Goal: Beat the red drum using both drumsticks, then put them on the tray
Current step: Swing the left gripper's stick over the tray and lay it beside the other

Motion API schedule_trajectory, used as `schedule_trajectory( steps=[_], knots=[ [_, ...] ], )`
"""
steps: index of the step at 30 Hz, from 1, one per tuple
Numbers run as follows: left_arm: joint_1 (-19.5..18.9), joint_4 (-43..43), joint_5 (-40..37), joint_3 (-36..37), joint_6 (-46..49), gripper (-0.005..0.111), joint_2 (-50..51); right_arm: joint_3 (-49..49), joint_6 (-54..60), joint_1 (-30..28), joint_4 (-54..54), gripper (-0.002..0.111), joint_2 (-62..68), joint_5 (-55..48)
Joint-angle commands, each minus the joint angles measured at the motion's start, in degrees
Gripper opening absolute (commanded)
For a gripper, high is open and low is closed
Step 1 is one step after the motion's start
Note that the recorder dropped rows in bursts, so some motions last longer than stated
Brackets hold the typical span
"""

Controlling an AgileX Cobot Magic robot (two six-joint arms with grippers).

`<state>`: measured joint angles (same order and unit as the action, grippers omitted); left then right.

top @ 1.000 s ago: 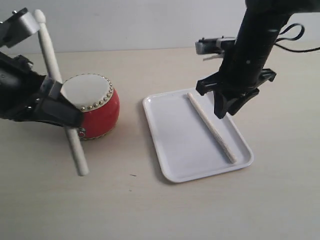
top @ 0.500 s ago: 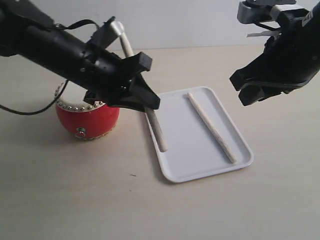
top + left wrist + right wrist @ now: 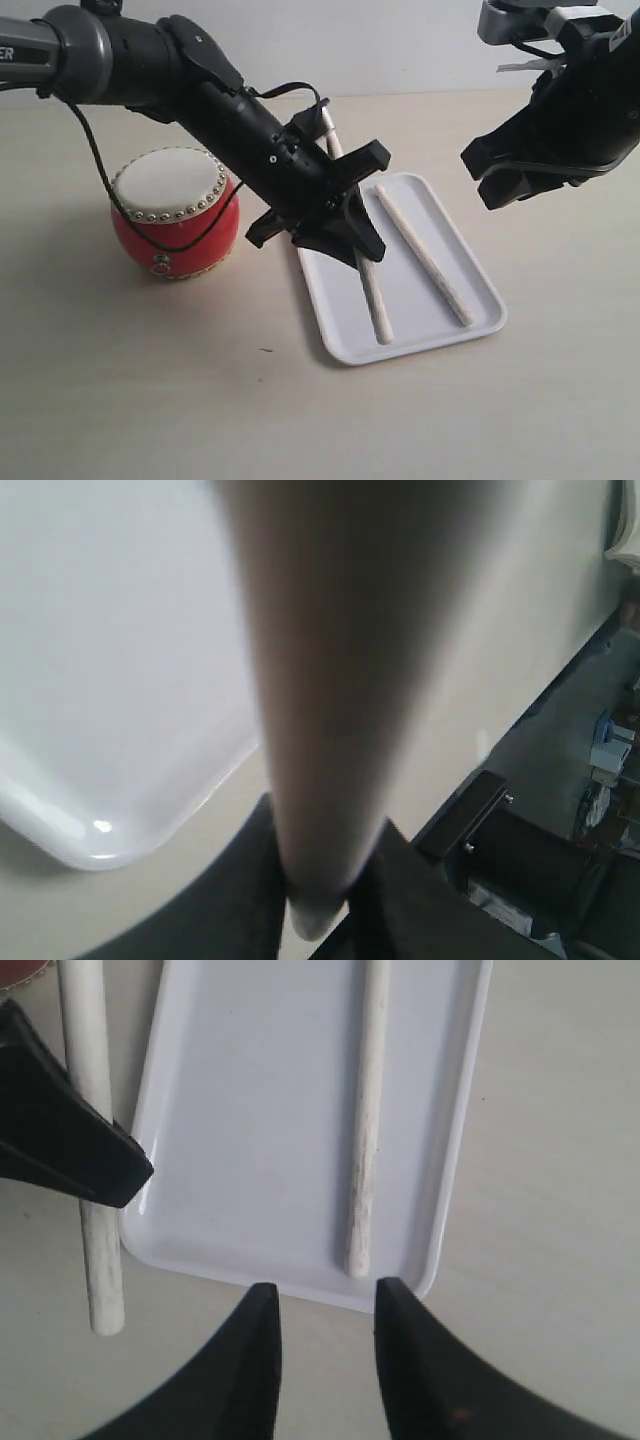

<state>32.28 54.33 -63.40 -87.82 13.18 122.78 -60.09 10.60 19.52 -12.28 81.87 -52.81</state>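
The red drum (image 3: pixel 175 225) with its cream skin stands upright at the left. The white tray (image 3: pixel 345 335) lies to its right. One drumstick (image 3: pixel 425 255) lies flat in the tray's right half, also seen as the drumstick (image 3: pixel 365 1130) on the tray (image 3: pixel 250 1110). My left gripper (image 3: pixel 345 205) is shut on the second drumstick (image 3: pixel 372 295), held slanted with its lower end over the tray; contact cannot be told. That stick (image 3: pixel 330 680) fills the left wrist view, clamped by my left gripper (image 3: pixel 315 880). My right gripper (image 3: pixel 520 185) (image 3: pixel 325 1295) hangs open and empty, above and right of the tray.
The left arm (image 3: pixel 210 95) reaches across above and behind the drum, with a black cable (image 3: pixel 150 235) looping down over the drum's front. The beige tabletop (image 3: pixel 200 400) stretches around the drum and the tray. A pale wall (image 3: pixel 400 40) backs the table.
My left arm swung from beside the drum rightward over the tray, carrying its drumstick. My right gripper rose up and to the right away from the stick lying in the tray.
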Motion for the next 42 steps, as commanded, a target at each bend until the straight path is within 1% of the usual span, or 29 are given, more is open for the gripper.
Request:
schedule_trajectory(
  steps=[1,5,11,16,23,30,42],
  knots=[
    [0.4,0.9,-0.5,-0.5,-1.3,0.0,2.1,0.3,-0.2,-0.3,-0.2,0.032,-0.5,0.5],
    [0.4,1.9,0.1,-0.7,-1.3,0.0,4.2,0.3,-0.2,-0.3,-0.2,0.032,-0.5,0.6],
    [0.4,1.3,-0.2,-5.3,-1.7,0.0,7.2,0.3,-0.2,-0.3,-0.2,0.032,-0.5,0.6],
    [0.3,1.1,-0.7,-6.5,-2.1,0.0,10.0,0.3,-0.2,-0.3,-0.2,0.032,-0.5,0.7],
    [0.2,0.3,1.5,-8.8,-2.1,0.0,10.8,0.3,-0.2,-0.3,0.3,0.032,-0.5,0.8],
    [0.2,-1.8,1.6,-9.0,-2.1,0.0,11.3,0.3,-0.2,-0.3,0.3,0.032,-0.5,1.3],
    [0.2,-1.6,2.1,-9.0,-2.1,0.0,11.9,0.3,-0.2,-0.3,0.3,0.032,-0.5,1.5]
  ],
)
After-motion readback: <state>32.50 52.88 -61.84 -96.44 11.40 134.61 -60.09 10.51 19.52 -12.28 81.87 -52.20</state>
